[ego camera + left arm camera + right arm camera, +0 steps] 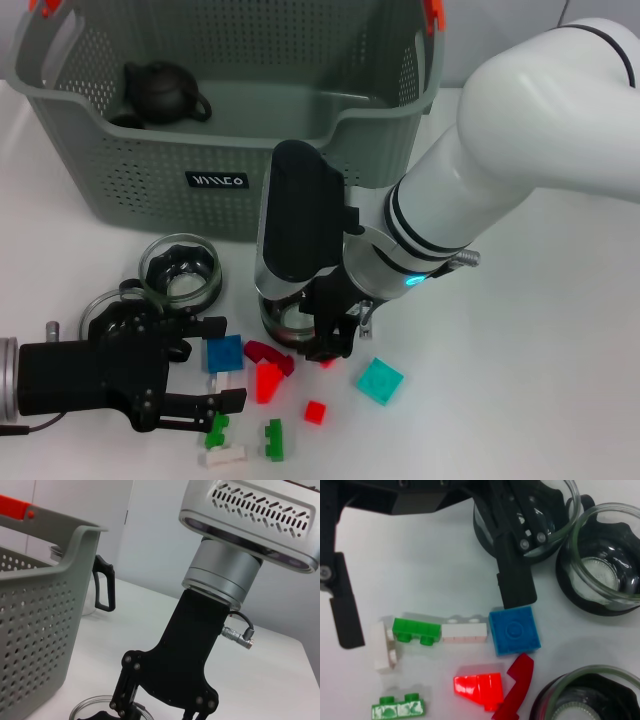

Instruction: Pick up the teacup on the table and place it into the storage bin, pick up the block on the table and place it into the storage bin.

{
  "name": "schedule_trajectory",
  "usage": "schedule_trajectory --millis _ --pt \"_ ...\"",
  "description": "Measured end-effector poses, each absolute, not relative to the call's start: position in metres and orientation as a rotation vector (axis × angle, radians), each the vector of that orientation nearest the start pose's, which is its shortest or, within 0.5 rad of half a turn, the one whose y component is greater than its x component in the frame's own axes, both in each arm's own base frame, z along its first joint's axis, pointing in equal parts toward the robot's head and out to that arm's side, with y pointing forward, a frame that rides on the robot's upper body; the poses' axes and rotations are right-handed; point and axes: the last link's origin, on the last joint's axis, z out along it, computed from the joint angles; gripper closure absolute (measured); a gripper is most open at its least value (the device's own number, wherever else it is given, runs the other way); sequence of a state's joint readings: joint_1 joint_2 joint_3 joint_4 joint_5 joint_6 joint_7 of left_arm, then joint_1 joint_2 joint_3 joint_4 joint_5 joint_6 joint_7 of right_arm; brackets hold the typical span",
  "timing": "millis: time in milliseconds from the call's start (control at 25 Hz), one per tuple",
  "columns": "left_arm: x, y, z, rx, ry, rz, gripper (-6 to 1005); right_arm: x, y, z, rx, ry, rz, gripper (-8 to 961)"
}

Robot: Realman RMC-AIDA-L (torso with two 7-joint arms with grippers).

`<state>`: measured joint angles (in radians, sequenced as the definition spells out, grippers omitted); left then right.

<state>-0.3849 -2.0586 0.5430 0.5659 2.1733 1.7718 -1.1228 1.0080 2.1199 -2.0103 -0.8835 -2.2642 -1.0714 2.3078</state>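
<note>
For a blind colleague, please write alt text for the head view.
The right hand is lowered over a glass teacup on the white table, beside scattered toy blocks. The left hand lies open nearby, next to another glass cup. Behind stands a grey-green storage bin holding a dark teapot.

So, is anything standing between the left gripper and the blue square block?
Nothing visible does. The blue square plastic block lies at the mouth of the open left gripper, close to one fingertip; a white brick lies beside it.
</note>
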Motion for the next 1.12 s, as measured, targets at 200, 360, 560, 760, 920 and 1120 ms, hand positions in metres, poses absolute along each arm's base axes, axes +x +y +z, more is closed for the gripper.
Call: schedule_trajectory --millis 200,360,560,760,920,1120 --pt "-0.312 0.251 -0.002 -2.826 -0.579 -0.738 66 0.09 0.346 -0.153 -2.961 -0.044 -0.613 430" --pt "-0.312 0.251 -0.002 -2.828 -0.579 -0.734 66 0.091 0.346 -0.153 -2.963 -0.043 -0.616 599" --pt "-0.312 0.251 -0.002 -2.826 -0.579 -0.734 66 0.089 0.344 -0.152 -2.97 -0.05 -0.62 771" --pt "-0.313 0.251 -0.002 -2.823 -0.581 -0.732 66 0.089 0.344 -0.151 -2.974 -0.043 -0.629 895" --pt "-0.313 0.252 -0.001 -2.82 -0.581 -0.731 66 0.086 0.343 -0.15 -2.98 -0.048 -0.627 896" --pt "-0.313 0.251 0.0 -2.823 -0.577 -0.741 66 0.075 0.341 -0.139 -3.003 -0.03 -0.572 896"
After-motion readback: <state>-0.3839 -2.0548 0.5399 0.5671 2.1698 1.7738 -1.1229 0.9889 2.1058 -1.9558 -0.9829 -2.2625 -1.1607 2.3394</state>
